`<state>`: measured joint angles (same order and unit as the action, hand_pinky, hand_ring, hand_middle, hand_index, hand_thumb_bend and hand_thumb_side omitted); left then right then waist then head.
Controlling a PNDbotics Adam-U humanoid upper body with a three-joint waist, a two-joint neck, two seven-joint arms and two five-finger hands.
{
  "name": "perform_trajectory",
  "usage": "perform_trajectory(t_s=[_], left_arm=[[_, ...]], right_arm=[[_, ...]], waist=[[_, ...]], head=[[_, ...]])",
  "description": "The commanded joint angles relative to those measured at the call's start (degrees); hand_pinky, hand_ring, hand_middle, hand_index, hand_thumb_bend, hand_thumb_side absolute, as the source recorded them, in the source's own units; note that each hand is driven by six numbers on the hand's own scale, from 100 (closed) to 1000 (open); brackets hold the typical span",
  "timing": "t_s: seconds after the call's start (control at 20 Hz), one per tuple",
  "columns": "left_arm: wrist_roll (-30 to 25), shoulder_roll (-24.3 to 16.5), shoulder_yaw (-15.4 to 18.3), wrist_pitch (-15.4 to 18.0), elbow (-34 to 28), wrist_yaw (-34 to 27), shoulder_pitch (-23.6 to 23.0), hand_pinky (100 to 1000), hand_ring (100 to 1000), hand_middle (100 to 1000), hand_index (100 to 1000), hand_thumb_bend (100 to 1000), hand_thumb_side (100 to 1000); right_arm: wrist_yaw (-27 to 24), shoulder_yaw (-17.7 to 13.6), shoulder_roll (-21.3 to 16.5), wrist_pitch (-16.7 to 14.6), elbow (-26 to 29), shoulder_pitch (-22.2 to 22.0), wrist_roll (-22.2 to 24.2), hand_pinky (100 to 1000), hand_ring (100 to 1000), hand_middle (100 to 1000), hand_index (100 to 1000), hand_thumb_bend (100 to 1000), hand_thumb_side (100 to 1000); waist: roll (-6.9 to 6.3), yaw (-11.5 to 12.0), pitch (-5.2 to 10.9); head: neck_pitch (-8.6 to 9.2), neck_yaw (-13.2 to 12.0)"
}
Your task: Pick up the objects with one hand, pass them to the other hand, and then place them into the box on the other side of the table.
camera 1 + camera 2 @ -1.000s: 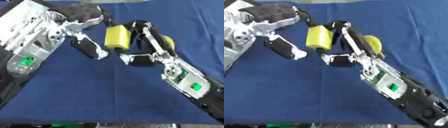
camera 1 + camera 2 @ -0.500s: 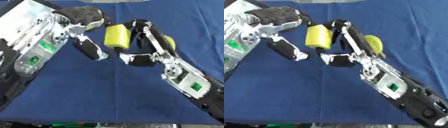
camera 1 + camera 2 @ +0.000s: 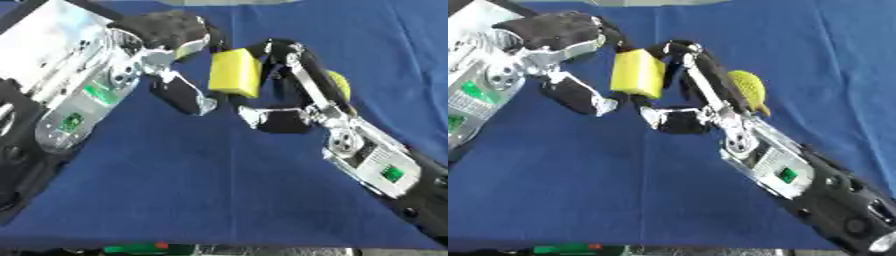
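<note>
The yellow block (image 3: 234, 73) is hanging above the blue tablecloth (image 3: 219, 185), long axis near vertical, pinched by the right hand (image 3: 282, 95) with fingers and thumb curled round it. Since a second ago the left hand (image 3: 171, 60) has been closing in; its spread fingers are now just beside the block's left edge. A yellow-green object (image 3: 745, 89) is lying just behind the right hand.

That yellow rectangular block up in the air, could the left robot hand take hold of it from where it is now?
Probably yes. The left robot hand is right beside the yellow rectangular block, which the right robot hand holds up, nothing between.
</note>
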<state>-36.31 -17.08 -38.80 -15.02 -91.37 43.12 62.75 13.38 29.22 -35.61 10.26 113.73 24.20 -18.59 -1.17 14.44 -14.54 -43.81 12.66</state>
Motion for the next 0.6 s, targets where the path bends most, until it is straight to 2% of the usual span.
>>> perform_trajectory(t_s=[0.05, 0.4, 0.5, 0.6], left_arm=[[0.5, -0.3, 0.3, -0.3, -1.1, -1.0, 1.0, 975, 854, 735, 850, 267, 360], [0.1, -0.3, 0.2, -0.6, -1.9, -1.7, 1.1, 972, 851, 728, 835, 245, 356], [0.3, -0.2, 0.2, -0.9, -1.8, -1.6, 1.1, 966, 844, 718, 819, 195, 344], [1.2, -0.1, 0.4, -1.4, -1.7, -1.7, 1.0, 956, 830, 698, 783, 109, 320]], right_arm=[[0.1, 0.0, -0.6, 0.2, 0.9, 0.6, 0.0, 162, 455, 519, 533, 100, 100], [0.1, 0.2, -0.6, 0.5, 0.9, 0.6, 0.1, 160, 454, 518, 532, 100, 100], [0.0, 0.2, -0.6, 0.4, 0.9, 0.6, 0.0, 159, 455, 519, 532, 101, 100], [0.1, 0.3, -0.6, 0.3, 0.9, 0.6, 0.1, 158, 455, 519, 532, 102, 100]], waist=[[0.05, -0.1, 0.83], [0.01, -0.1, 0.8], [0.02, -0.2, 0.79], [0.03, -0.2, 0.77]], head=[[-0.31, -0.2], [-0.31, -0.1], [-0.31, -0.1], [-0.31, -0.1]])
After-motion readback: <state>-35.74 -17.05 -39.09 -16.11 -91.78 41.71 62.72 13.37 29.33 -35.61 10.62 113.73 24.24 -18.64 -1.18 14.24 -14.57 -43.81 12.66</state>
